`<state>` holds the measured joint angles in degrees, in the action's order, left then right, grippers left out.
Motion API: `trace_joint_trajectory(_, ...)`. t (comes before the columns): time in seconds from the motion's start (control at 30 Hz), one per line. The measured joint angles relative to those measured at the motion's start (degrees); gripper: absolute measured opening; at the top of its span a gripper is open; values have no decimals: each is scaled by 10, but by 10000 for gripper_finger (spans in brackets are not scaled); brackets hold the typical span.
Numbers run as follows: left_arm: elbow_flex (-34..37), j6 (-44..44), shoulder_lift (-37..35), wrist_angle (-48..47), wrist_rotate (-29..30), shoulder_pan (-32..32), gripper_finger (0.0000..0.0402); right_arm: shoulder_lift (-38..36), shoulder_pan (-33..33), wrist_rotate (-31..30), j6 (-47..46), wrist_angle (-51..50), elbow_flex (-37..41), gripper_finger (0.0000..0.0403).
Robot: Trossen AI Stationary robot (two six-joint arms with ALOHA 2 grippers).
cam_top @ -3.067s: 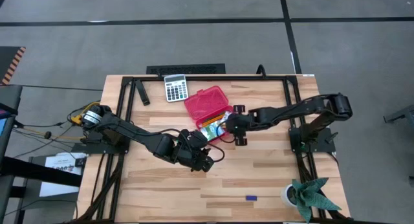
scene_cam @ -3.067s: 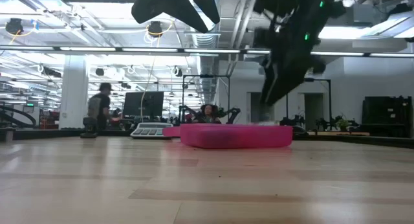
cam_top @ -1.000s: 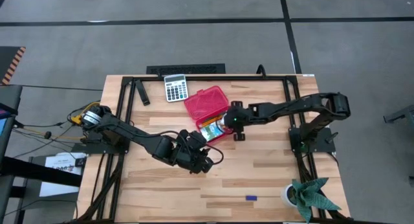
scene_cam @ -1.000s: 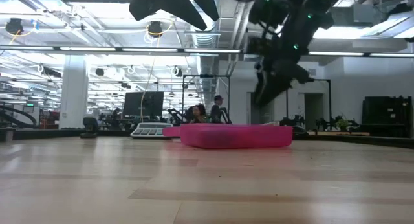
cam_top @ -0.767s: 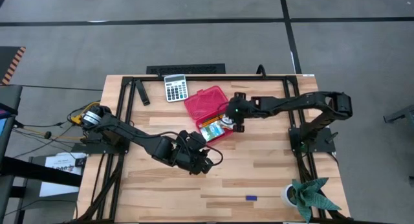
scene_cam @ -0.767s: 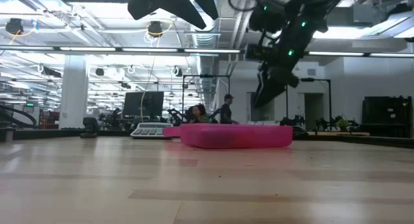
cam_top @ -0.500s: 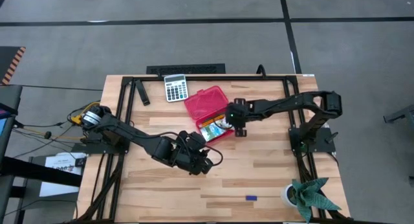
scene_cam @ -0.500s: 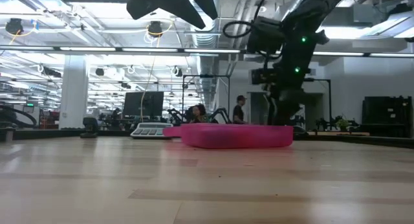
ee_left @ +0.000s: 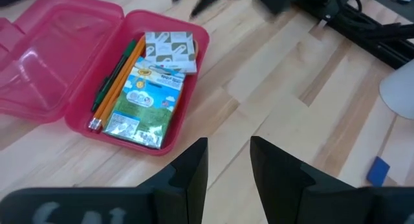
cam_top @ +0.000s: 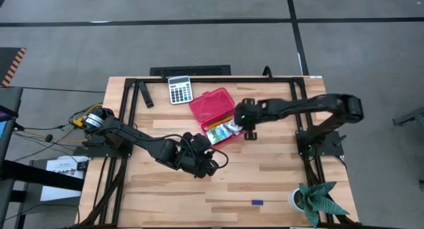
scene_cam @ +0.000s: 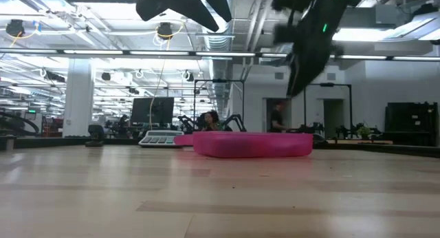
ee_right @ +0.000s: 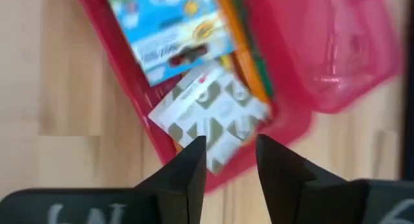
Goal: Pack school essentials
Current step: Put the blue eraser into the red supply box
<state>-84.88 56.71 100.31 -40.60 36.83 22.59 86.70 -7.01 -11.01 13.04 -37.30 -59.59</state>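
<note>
The red hinged case [cam_top: 211, 106] lies open mid-table; its tray [ee_left: 169, 20] holds yellow, orange and green pencils [ee_left: 116, 72], a blue-green printed packet [ee_left: 147, 98] and a green-and-white packet [ee_left: 169, 50]. My right gripper [cam_top: 240, 121] hangs open above the tray's right end, over the green-and-white packet [ee_right: 210, 117], touching nothing. My left gripper [cam_top: 202, 153] waits open over the table on the case's near side, its fingers [ee_left: 194, 169] empty. A tiny blue piece [cam_top: 256, 202] lies near the table's near edge. No scissors show.
A grey calculator [cam_top: 179, 90] lies beyond the case toward the far edge. A small white pot with a green plant [cam_top: 317, 199] stands at the near right corner. Bare wood stretches between the case and the blue piece [ee_left: 380, 169].
My right gripper moved left over the case's right end, dipped down to the tray about half a second ago, then rose well above it and drew slightly right. The left arm kept still.
</note>
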Motion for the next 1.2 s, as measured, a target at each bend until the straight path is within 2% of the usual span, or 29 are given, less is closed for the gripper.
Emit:
trace_joint_trajectory(0.07, 0, 0, 0, 0, -2, 0, 109, -40, -8, 48, -43, -48, -21, 143)
trace_joint_trajectory(0.17, 0, 0, 0, 1, -4, 1, 109, -98, -7, 176, -139, -95, -27, 149)
trace_joint_trajectory(0.23, 0, 0, 0, 1, -4, 4, 109, -133, 17, 242, -193, -113, -10, 153)
trace_joint_trajectory(0.27, 0, -1, 0, 1, -3, 5, 110, -149, 39, 254, -216, -120, 3, 155)
trace_joint_trajectory(0.43, 0, -25, 0, -1, -6, 8, 110, -193, 205, 227, -330, -88, 87, 156)
trace_joint_trajectory(0.57, 0, -41, 0, -2, -6, 8, 110, -182, 333, 184, -393, -53, 122, 163)
trace_joint_trajectory(0.67, 0, -58, 0, -3, -6, 7, 110, -151, 396, 150, -431, -13, 125, 183)
trace_joint_trajectory(0.8, 0, -88, 0, -13, -12, 6, 110, -94, 452, 104, -493, 59, 125, 218)
trace_joint_trajectory(0.93, 0, -143, 0, -12, -38, 5, 110, -21, 484, 93, -562, 141, 118, 231)
trace_joint_trajectory(1.2, 0, -179, 0, -27, -51, 6, 110, 117, 520, 93, -629, 148, 35, 228)
